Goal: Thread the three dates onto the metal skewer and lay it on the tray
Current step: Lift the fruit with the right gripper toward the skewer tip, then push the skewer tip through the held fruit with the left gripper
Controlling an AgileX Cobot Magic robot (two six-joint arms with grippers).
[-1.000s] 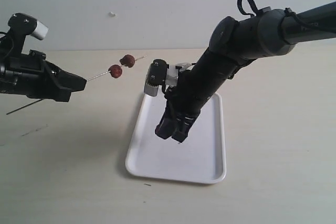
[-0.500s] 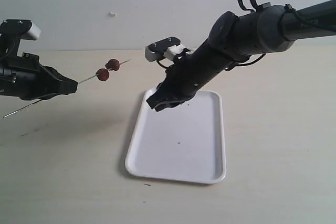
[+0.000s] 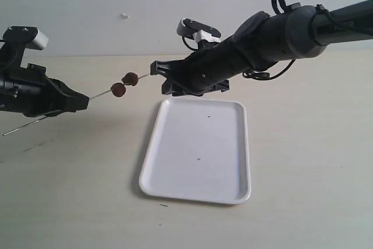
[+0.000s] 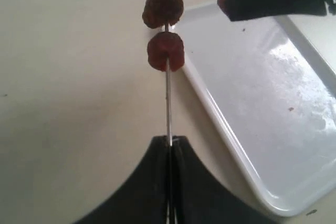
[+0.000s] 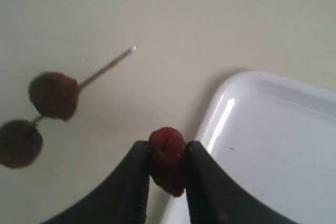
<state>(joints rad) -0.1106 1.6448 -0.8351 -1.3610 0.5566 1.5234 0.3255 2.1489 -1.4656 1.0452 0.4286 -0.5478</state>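
Note:
The metal skewer [image 3: 102, 91] is held in the air by my left gripper [image 3: 86, 101], shut on its shaft [image 4: 168, 103]. Two dates [image 3: 130, 78] [image 3: 118, 90] are threaded near its free tip [image 4: 164, 8] [image 4: 166, 51]. My right gripper [image 3: 156, 69] is shut on the third date [image 5: 168, 158], held just right of the skewer tip [image 5: 131, 50], apart from it. In the exterior view that date is hidden by the fingers. The white tray [image 3: 175, 173] lies flat on the table below, with nothing but small specks on it.
The beige table [image 3: 303, 144] spreads around the tray. The skewer's rear end [image 3: 17, 129] sticks out behind my left gripper. A pale wall runs along the back. The right arm [image 3: 280, 33] stretches over the tray's far end.
My right gripper rose from the tray and swung left and up to the skewer tip, holding the third date. My left gripper shifted slightly, keeping the skewer.

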